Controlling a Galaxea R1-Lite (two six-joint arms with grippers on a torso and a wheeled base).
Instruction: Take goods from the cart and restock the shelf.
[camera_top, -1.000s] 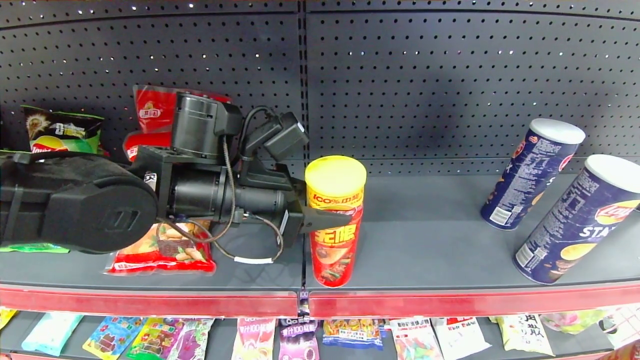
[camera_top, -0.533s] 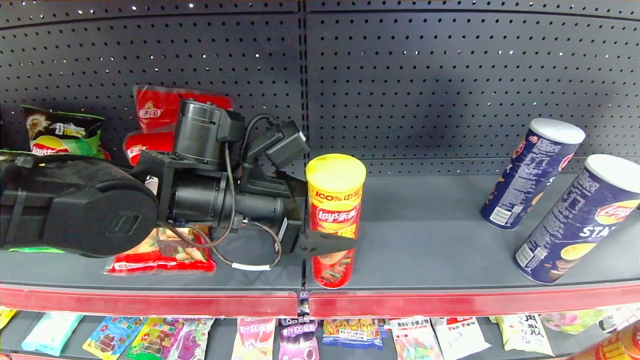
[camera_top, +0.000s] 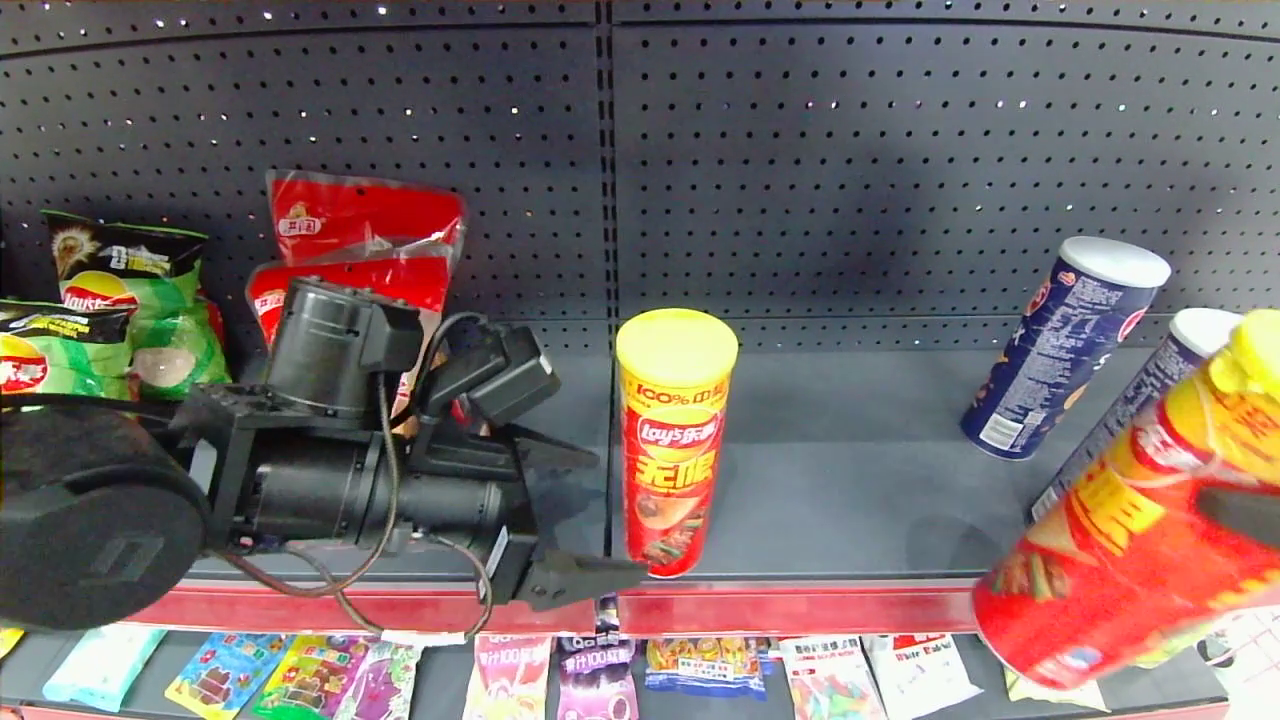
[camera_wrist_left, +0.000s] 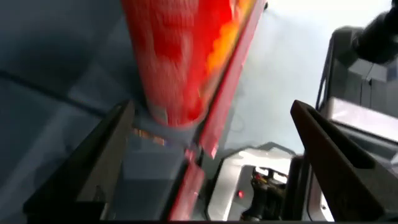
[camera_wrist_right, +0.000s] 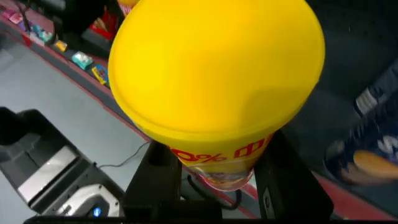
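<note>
Red chip can (camera_top: 1130, 520) tilted, clamped in fingers of right gripper (camera_wrist_right: 214, 186), before the shelf's (camera_top: 850, 490) right end.
Upright it, then set it between standing red can (camera_top: 675, 450) and blue cans (camera_top: 1060, 350); left gripper (camera_top: 612, 515) fingers gape wide, empty.

Black left hand (camera_top: 615, 518); beside it can (camera_top: 672, 455), red with yellow lid. Right hand (camera_wrist_right: 214, 186) holds second can (camera_top: 1120, 540), same colours. Behind it navy cans (camera_top: 1058, 350), white lids. Grey shelf (camera_top: 850, 480), red edge.
</note>
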